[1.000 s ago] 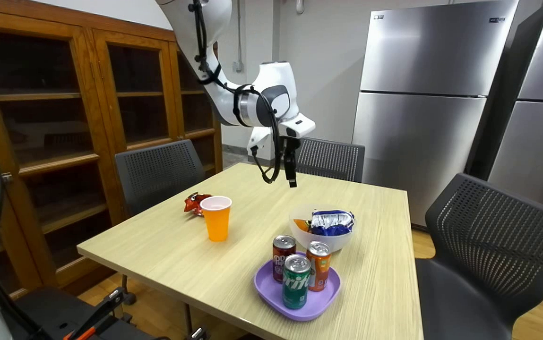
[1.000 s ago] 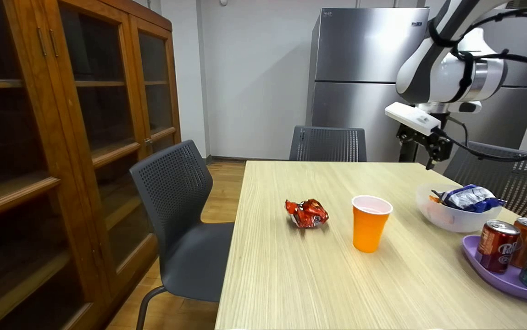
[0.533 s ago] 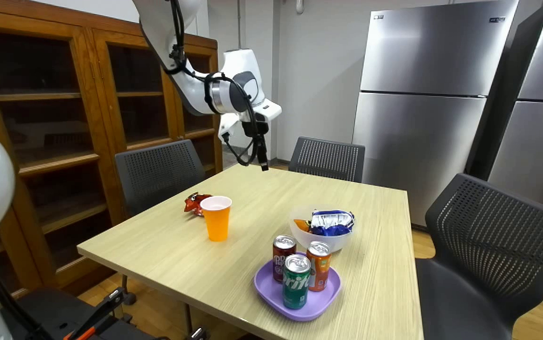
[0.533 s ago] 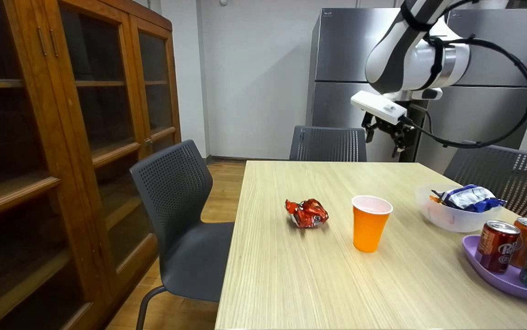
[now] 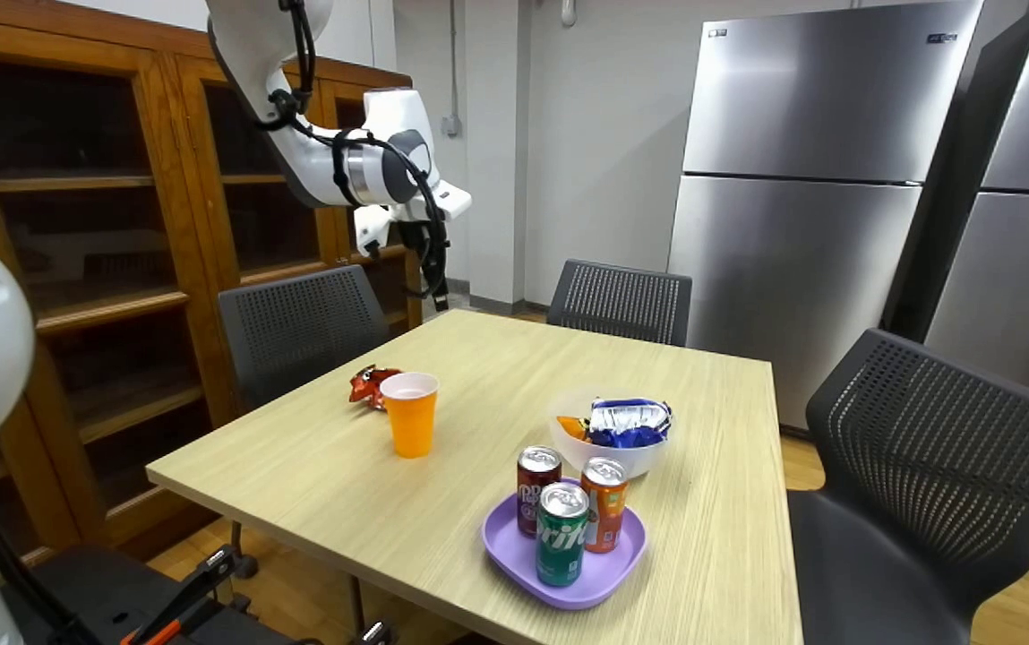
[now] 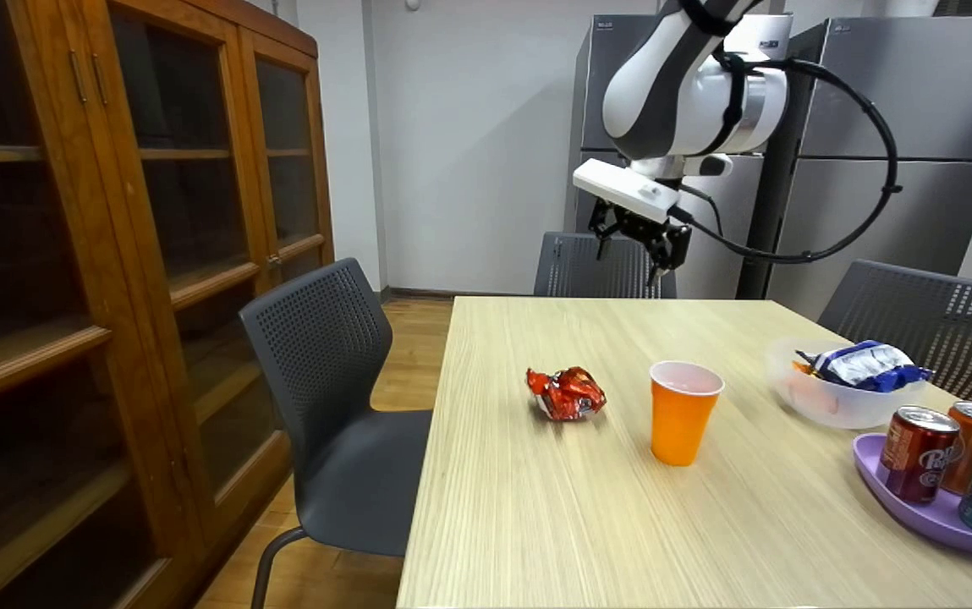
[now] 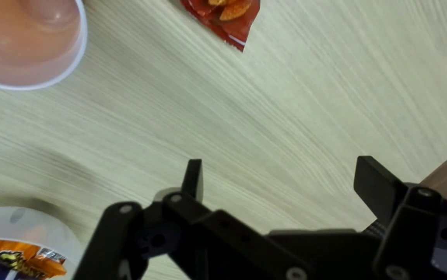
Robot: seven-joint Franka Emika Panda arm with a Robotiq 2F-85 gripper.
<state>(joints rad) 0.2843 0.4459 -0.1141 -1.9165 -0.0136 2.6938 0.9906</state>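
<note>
My gripper (image 7: 280, 165) stands open in the wrist view, with only bare tabletop showing between its fingers. In an exterior view the gripper (image 6: 627, 266) hangs above the table's far edge, touching nothing. An orange cup (image 6: 684, 414) with a pale inside stands upright on the table; its rim (image 7: 83, 35) shows at the wrist view's upper left. Beside the cup lies a crumpled red wrapper (image 6: 568, 394), partly cut off at the top of the wrist view (image 7: 227, 19). A translucent bowl (image 5: 613, 461) holds a blue-and-silver packet (image 5: 630, 423) and an orange packet (image 7: 28, 258).
A purple tray (image 5: 514, 564) carries a Dr Pepper can (image 5: 538, 493), a green Sprite can (image 5: 561, 537) and an orange can (image 5: 605, 506). Chairs (image 6: 325, 364) surround the table (image 6: 536, 516). A wooden glass-door cabinet (image 5: 165, 296) and steel refrigerators (image 5: 810, 224) stand behind.
The arm and gripper have swung left in both exterior views, away from above the bowl. The gripper stays open. Cup, wrapper, bowl and cans have not moved.
</note>
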